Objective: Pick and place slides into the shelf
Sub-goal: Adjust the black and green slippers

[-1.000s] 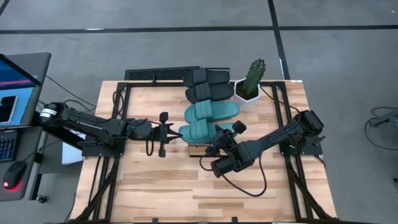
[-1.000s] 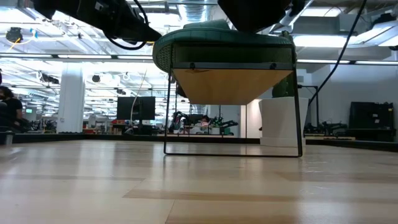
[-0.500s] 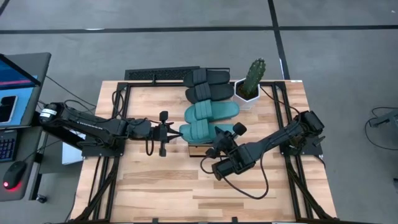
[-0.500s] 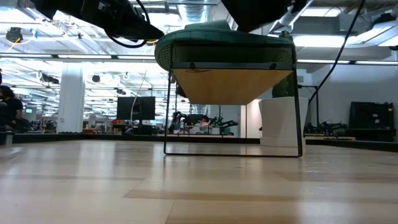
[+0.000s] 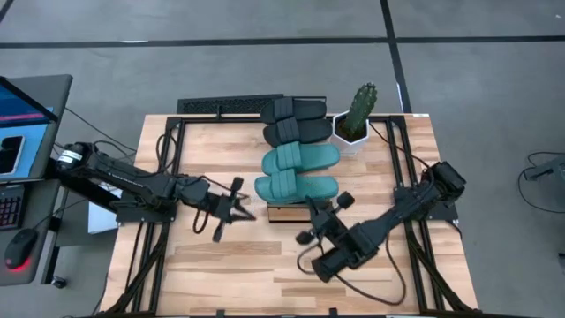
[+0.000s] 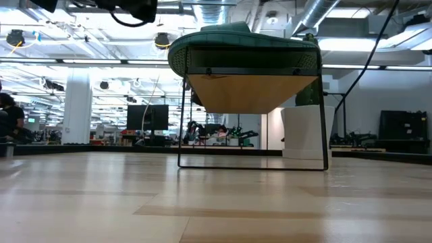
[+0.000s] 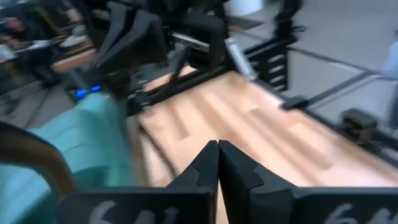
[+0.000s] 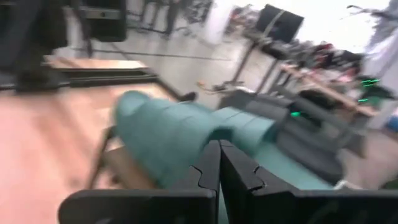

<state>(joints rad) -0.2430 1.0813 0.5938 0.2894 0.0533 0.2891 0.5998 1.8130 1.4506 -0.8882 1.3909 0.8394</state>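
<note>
All the slides lie side by side on the shelf [image 5: 284, 215], soles down. Two black slides [image 5: 294, 121] sit at its far end, and two teal ones [image 5: 298, 173] sit nearer. The low view shows the near teal slide [image 6: 243, 42] overhanging the shelf's plank [image 6: 253, 91]. My left gripper [image 5: 245, 212] hovers shut to the left of the shelf's near end, with the teal slide [image 7: 93, 137] beside it. My right gripper [image 5: 316, 212] hovers shut just near of the nearest teal slide [image 8: 180, 134]. Both sets of shut fingertips show in the wrist views [image 7: 217, 146] [image 8: 219, 146].
A cactus in a white pot [image 5: 355, 119] stands on the table against the shelf's far right side. A black bar [image 5: 229, 104] lies along the far edge. A laptop and a mouse [image 5: 16, 247] sit off the table's left. Bare wood lies toward the near edge.
My right gripper has drawn back from the nearest teal slide toward the table's near edge. My left gripper has moved toward the near edge and turned. My right arm has left the top of the low view. The slides have stayed in place.
</note>
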